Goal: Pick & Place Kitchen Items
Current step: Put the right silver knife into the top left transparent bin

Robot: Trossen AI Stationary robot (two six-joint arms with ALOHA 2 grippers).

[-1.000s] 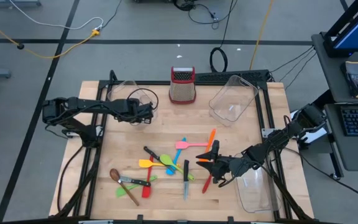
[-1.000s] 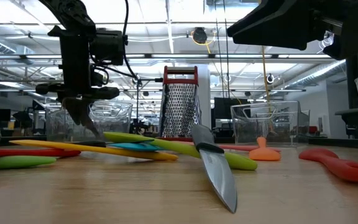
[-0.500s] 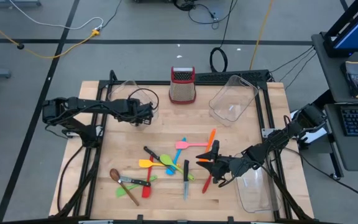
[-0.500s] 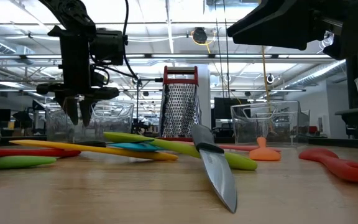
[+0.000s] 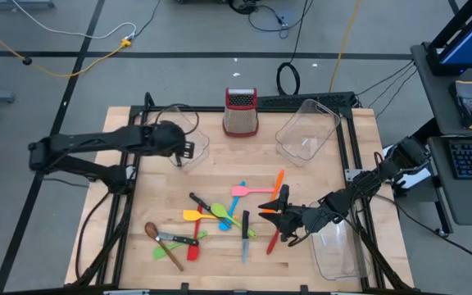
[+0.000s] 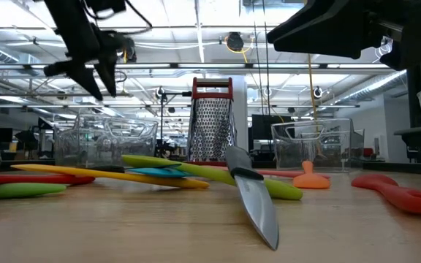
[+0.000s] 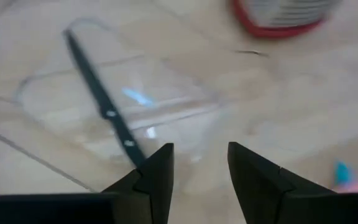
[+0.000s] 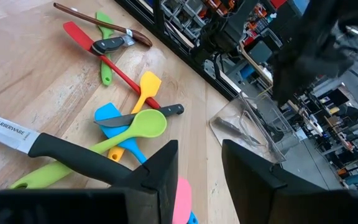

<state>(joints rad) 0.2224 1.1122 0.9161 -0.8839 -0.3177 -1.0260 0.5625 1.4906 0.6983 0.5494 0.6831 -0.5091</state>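
Inside clear bin [image 7: 166, 106], black-handled knife [image 7: 101, 106]

L gripper [image 7: 199, 168]: raised, fingers apart, nothing held | R gripper [image 8: 199, 163]: raised over table, fingers apart, nothing held

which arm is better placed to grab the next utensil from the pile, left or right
Probably the right. The right gripper hangs at the edge of the utensil pile, its open fingers empty, beside the red spatula. The left gripper is off over the clear bin, where a knife lies.

Bare wood [image 5: 220, 164] between grater [image 5: 241, 112] and utensil pile [image 5: 220, 215].
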